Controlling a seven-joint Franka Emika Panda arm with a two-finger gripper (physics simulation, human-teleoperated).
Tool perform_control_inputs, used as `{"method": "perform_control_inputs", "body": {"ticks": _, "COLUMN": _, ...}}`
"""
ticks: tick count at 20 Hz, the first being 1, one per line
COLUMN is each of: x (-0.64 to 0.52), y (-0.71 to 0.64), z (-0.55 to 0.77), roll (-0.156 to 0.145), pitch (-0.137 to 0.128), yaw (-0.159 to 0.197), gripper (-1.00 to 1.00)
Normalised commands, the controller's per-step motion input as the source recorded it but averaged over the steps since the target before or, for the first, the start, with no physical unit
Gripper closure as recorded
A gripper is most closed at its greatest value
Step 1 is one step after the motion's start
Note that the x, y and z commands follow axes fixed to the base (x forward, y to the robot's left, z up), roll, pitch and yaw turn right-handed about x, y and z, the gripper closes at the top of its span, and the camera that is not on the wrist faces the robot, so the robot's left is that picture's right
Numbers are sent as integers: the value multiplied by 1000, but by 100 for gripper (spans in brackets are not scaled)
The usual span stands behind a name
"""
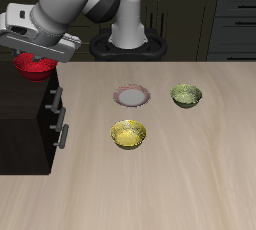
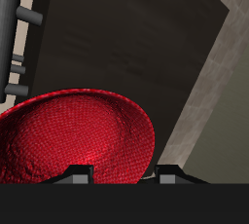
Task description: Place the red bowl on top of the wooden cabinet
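The red bowl [image 1: 34,67] is between my open fingers at the flat top of the dark wooden cabinet [image 1: 25,124], near its back part. In the wrist view the red bowl [image 2: 73,140] fills the frame close to the fingertips [image 2: 78,176], with the cabinet's dark top [image 2: 126,43] below it and the dark grey drawer handles [image 2: 12,43] at its edge. The gripper is open around the bowl's rim. I cannot tell whether the bowl touches the cabinet top.
A yellow bowl [image 1: 128,133], an olive-green bowl [image 1: 186,95] and a small plate [image 1: 132,96] sit on the light wood tabletop [image 1: 180,174]. The robot's base [image 1: 128,44] stands at the back.
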Motion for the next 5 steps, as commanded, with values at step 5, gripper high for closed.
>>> {"method": "perform_control_inputs", "body": {"ticks": 5, "x": 2, "y": 75, "z": 50, "roll": 3, "pitch": 1, "yaw": 6, "gripper": -100}}
